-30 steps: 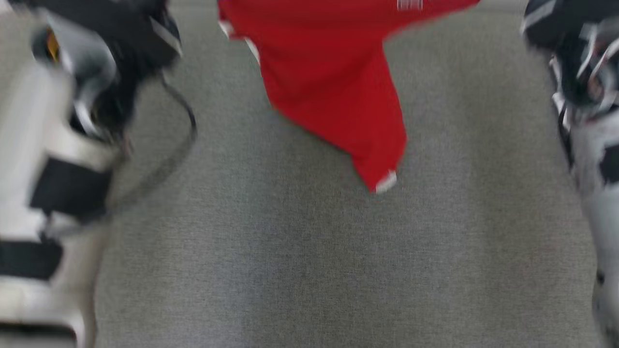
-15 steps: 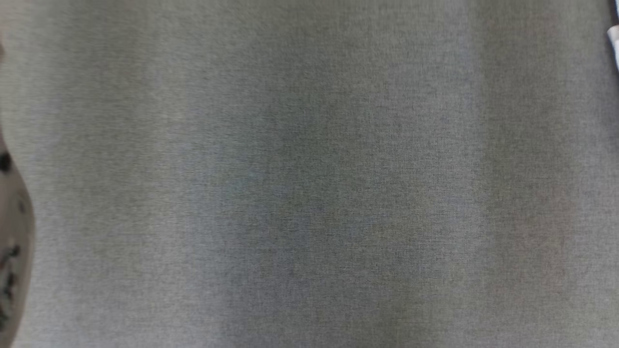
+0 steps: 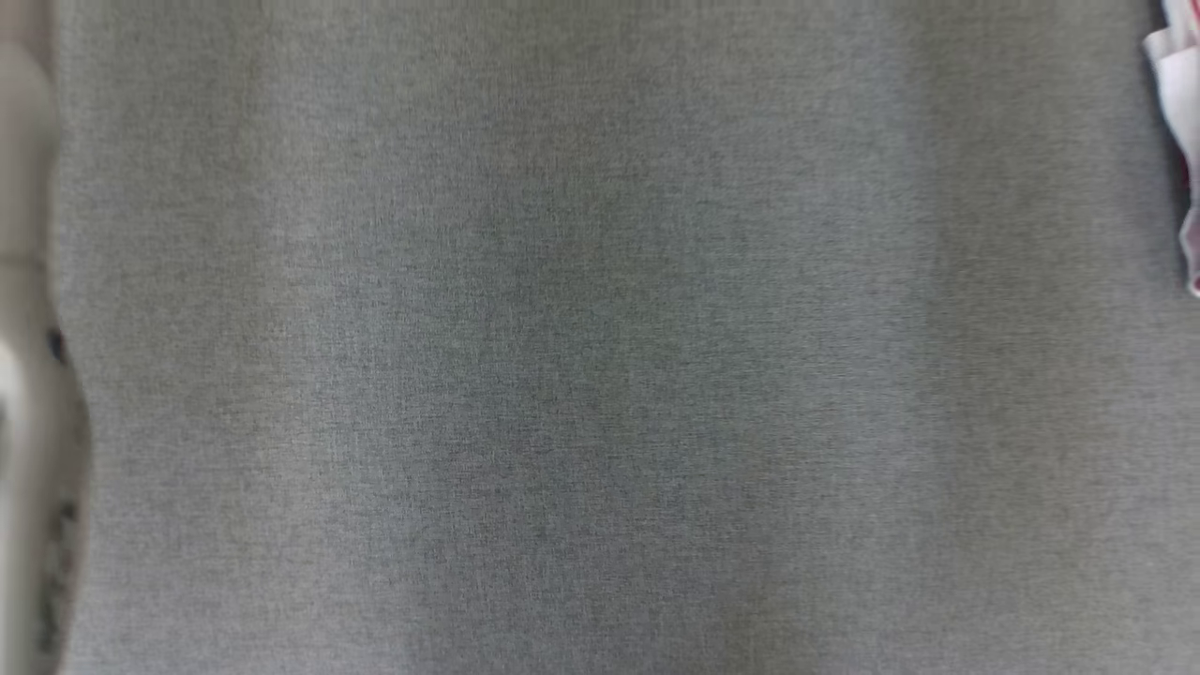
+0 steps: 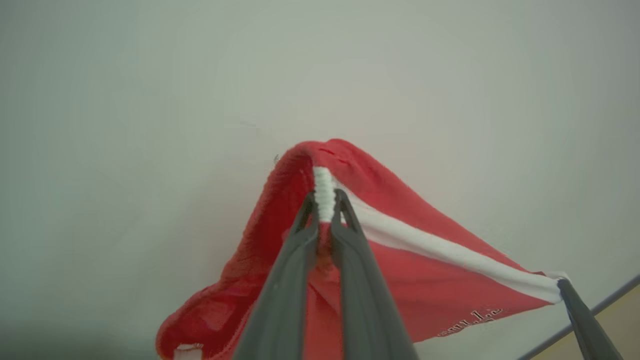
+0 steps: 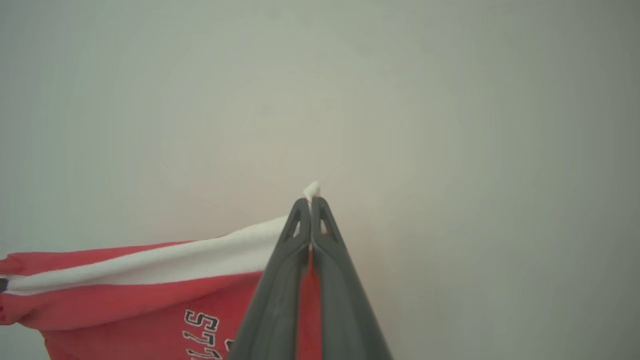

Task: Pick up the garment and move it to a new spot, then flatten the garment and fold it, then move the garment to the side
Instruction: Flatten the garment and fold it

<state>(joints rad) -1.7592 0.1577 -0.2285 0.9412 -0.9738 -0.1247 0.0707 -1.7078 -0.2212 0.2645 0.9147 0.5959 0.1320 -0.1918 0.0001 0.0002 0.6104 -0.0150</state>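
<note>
Item: garment (image 4: 420,285), one, red with one white ribbed band along its edge; strung between two grippers, the band drawn straight from one to the other and the red cloth sagging off it; lower part cut off by the bottom edge of both wrist views, so its full shape cannot be told, nor whether any of it touches a surface. Lettering: one line of white, dark-outlined characters, cut off at the bottom of the right wrist view and too small to read in the left wrist view. Left gripper (image 4: 325,200): two dark fingers, pinching the white ribbing where the cloth peaks, the narrow gap between them packed with fabric. Right gripper (image 5: 310,204): two dark fingers pressed together on the band's corner, one small white tip standing above them; in the left wrist view it appears as one dark finger at the band's far end, the rest cut off at the lower right. Backdrop (image 5: 450,100): pale, mostly plain, with a dark line and a tan area at the lower right of the left wrist view. Grey woven surface (image 3: 600,337): one, its fine weave visible across the head view. Pale forearm (image 3: 28,187): one strip at the left edge, blurred and cut off. Pale shape (image 3: 1177,94) with a pink tinge at the upper right edge: one, cut off, not identifiable.
</note>
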